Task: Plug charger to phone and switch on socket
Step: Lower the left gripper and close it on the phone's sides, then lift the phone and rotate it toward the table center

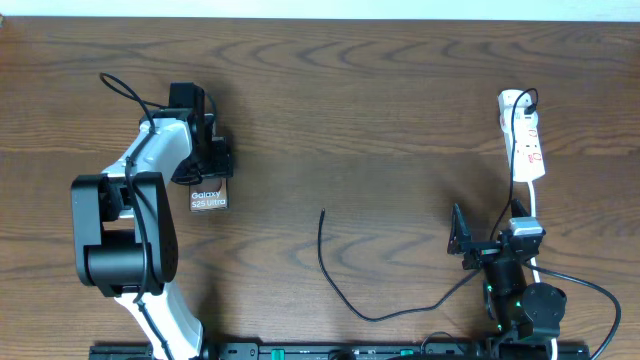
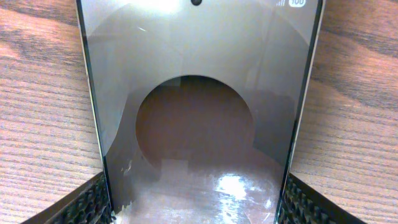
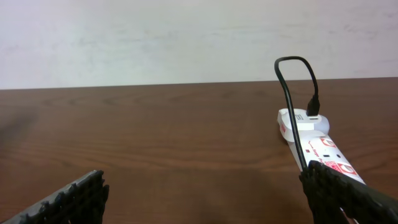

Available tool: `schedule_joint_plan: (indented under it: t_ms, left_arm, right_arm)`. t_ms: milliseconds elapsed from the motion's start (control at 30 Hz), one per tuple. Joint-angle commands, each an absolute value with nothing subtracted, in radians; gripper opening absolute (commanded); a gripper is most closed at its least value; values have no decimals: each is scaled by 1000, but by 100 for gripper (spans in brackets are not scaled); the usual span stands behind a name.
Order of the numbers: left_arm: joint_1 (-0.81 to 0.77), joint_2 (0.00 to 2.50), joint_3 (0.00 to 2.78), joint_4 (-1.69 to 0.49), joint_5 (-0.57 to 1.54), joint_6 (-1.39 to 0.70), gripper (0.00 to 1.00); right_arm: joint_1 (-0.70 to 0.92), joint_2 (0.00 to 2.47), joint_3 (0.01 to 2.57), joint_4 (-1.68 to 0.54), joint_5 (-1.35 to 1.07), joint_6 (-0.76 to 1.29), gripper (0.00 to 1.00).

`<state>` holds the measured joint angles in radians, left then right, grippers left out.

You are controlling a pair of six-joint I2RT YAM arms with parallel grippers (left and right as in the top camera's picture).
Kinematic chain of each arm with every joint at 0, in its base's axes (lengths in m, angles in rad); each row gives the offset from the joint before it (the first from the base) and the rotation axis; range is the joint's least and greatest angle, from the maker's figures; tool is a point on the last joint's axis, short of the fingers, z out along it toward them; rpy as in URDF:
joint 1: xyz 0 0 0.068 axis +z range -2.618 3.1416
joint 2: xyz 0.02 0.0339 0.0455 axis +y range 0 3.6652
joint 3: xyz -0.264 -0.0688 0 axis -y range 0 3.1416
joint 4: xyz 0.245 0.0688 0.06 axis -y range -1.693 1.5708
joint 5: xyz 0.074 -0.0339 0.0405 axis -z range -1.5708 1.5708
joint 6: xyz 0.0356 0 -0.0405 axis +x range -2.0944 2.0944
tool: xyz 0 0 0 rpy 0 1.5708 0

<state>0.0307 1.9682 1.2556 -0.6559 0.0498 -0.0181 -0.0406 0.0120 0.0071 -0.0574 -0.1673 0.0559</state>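
Note:
The phone [image 1: 208, 196], dark with white "Galaxy S25 Ultra" lettering, lies at the left of the table. My left gripper [image 1: 207, 160] is over its far end. In the left wrist view the phone [image 2: 199, 112] fills the space between both fingers, whose pads sit against its side edges. The charger [image 1: 340, 290] is a thin black cable with its free end near the table's middle [image 1: 322, 212]. Its other end is plugged into the white socket strip [image 1: 527, 140] at the far right. My right gripper [image 1: 466, 240] is open and empty, with the strip [image 3: 323, 149] ahead on its right.
The strip's white cord [image 1: 533, 205] runs down toward the right arm's base. The charger cable [image 3: 292, 93] loops above the strip's far end. A pale wall stands behind the table's far edge [image 3: 155, 86].

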Motion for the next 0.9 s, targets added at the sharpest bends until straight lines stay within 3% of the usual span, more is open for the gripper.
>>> schedule_joint_plan:
  t_ms: [0,567,867]
  left_arm:
    - [28,1991,1265,-664,40,-8,8]
    - [28,1783,1292,-691,49,-11,7]
    - [30,1631,1292,-694,208,-118,7]
  right_arm:
    - [-31,7,6,-62,-163,44,99]
    - [-31,7,6,-62,-163,44,99]
    - [-31,7,6,-62,-163,44,99]
